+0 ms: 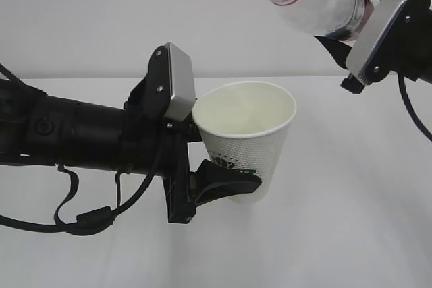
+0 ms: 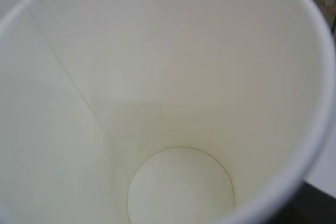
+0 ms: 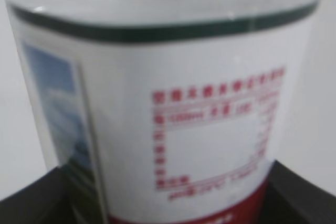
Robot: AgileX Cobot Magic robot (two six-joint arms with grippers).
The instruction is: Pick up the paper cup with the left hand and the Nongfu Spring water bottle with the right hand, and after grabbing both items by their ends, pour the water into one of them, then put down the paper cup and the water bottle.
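The white dimpled paper cup (image 1: pixel 246 141) hangs upright above the table, and my left gripper (image 1: pixel 229 183) is shut on its lower end by the green logo. In the left wrist view the cup's cream inside (image 2: pixel 173 77) fills the frame and hides the fingers; I see no pool in it. The Nongfu Spring water bottle (image 1: pixel 317 1) is tilted high at the upper right. Its open, red-ringed mouth points left, above and just right of the cup's rim. My right gripper (image 1: pixel 361 15) is shut on its labelled end; the label (image 3: pixel 173 103) sits between black fingers (image 3: pixel 31 203). No stream of water shows.
A white table (image 1: pixel 351 220) lies under both arms against a plain pale wall. The black left arm (image 1: pixel 74 133) stretches in from the left edge with a loose cable below it. The right arm's grey camera block (image 1: pixel 378 38) sits at the upper right.
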